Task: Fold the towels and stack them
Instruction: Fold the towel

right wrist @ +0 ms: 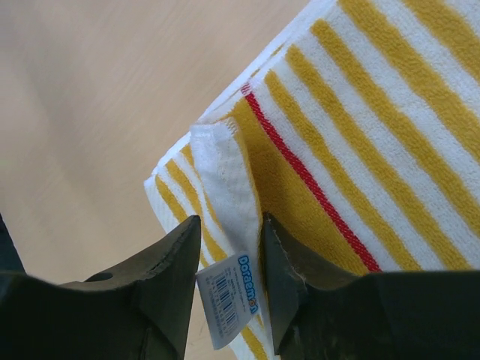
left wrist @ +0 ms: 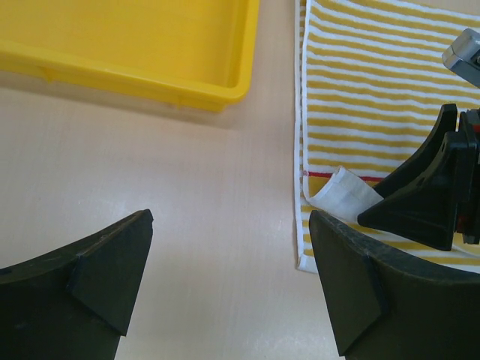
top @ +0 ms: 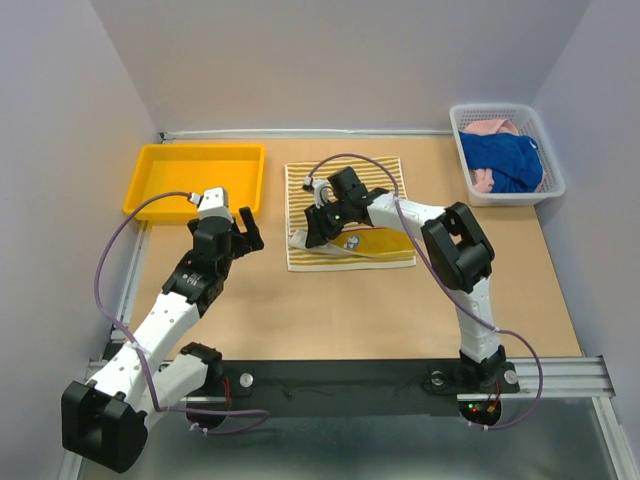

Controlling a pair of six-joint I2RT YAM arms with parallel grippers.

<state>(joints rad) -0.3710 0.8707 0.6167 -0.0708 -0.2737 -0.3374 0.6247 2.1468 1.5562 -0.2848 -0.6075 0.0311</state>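
The yellow-and-cream striped towel (top: 360,185) lies flat in the middle of the table, its front part folded over. My right gripper (top: 318,232) is down at the towel's near-left corner. In the right wrist view the jaws (right wrist: 231,221) straddle the curled white hem (right wrist: 221,172), and a small label (right wrist: 229,289) hangs between them. My left gripper (top: 240,225) hovers open over bare table just left of the towel (left wrist: 375,90), with nothing between its fingers (left wrist: 229,217). The blue towel (top: 505,160) and the pink towel (top: 490,127) lie bunched in the white basket.
A yellow tray (top: 195,150) sits at the back left, its corner close ahead of the left gripper (left wrist: 150,71). The white mesh basket (top: 553,165) stands at the back right. Grey walls enclose the table on three sides.
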